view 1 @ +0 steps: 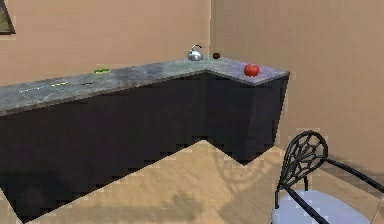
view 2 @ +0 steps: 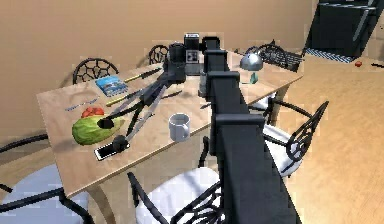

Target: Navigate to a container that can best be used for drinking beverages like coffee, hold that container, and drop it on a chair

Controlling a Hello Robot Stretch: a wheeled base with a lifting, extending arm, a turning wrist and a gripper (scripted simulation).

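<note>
Mug (view 2: 179,126) stands on the table (view 2: 152,150) just right of the gripper's fingers; whether the gripper holds anything cannot be told.

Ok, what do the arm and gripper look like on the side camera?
The arm is a dark, nearly black square bar made of boxy stepped segments. At its far end stand two small white squares with black marks. Left of them is the gripper: a dark body with two thin dark fingers.
</note>
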